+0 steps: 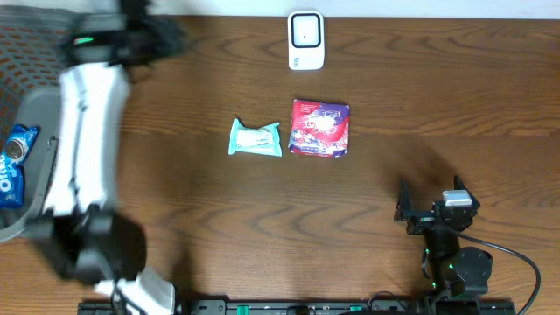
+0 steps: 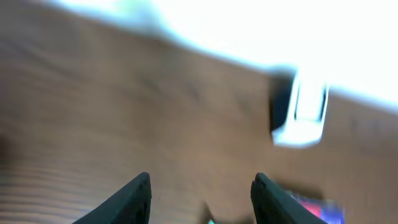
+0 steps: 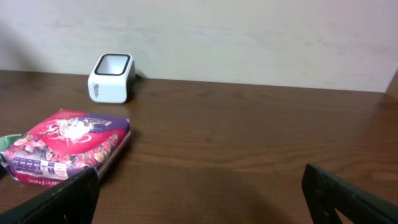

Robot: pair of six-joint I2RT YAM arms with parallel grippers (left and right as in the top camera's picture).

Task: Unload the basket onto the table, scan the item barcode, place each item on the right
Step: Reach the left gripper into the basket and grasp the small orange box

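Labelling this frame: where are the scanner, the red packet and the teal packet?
white scanner (image 1: 305, 39), overhead view, its top face.
red packet (image 1: 319, 129), overhead view, middle of its front.
teal packet (image 1: 255, 138), overhead view, middle of the wrapper.

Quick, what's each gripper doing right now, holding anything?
Left gripper: open, holding nothing.
Right gripper: wide open, holding nothing.

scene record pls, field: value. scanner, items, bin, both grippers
scanner: white barcode scanner, far edge, centre
items: teal packet and red packet, side by side, in front of scanner
bin: grey basket at left, Oreo packs inside
left gripper: open, empty, wrist view blurred
right gripper: open, empty, facing red packet and scanner
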